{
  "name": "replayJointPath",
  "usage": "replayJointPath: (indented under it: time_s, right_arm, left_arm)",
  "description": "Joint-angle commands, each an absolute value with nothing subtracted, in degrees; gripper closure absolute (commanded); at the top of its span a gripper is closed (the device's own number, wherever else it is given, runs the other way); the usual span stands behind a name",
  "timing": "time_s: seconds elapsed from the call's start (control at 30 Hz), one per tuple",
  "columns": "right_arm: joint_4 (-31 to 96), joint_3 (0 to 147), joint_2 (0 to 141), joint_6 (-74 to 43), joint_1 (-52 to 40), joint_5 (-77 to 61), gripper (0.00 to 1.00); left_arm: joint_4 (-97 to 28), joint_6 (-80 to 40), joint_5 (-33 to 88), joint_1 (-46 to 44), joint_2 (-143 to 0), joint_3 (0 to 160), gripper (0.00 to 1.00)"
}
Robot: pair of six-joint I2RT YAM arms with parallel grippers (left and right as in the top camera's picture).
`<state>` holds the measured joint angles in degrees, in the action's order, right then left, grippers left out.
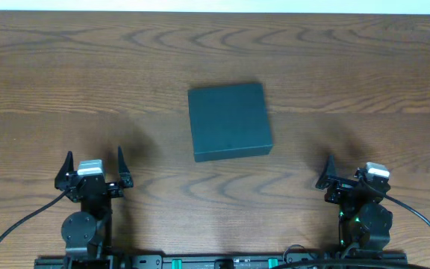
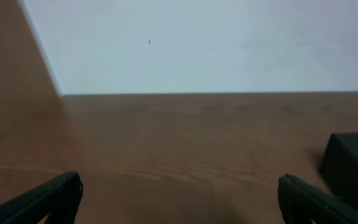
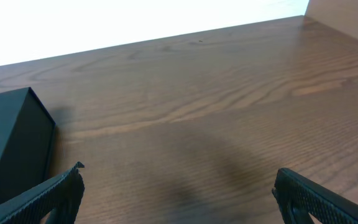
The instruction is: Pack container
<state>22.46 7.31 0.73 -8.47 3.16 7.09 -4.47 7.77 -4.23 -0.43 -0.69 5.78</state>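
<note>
container: centre frame, closed; likely rigid, light, matte
grip: opposite side walls
left gripper: wide open, empty
right gripper: wide open, empty

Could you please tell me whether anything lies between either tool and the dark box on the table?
Nothing visible does. The container sits closed on the table, and only bare wood shows between it and the left tool or the right tool. Both tools are open and apart from it.
</note>
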Motion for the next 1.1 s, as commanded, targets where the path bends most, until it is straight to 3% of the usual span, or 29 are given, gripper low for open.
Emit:
replayJointPath:
  time_s: [0.0,1.07]
  right_arm:
    - [22.52,6.68,0.32,-7.62,2.55,7.25,0.01]
    - [22.52,6.68,0.32,-7.62,2.55,7.25,0.01]
  left_arm:
    - [-4.54,8.32,-3.64,-0.01,-0.16,4.08,0.02]
    - [-8.75,8.29,-3.62,-0.01,-0.23,2.44,0.02]
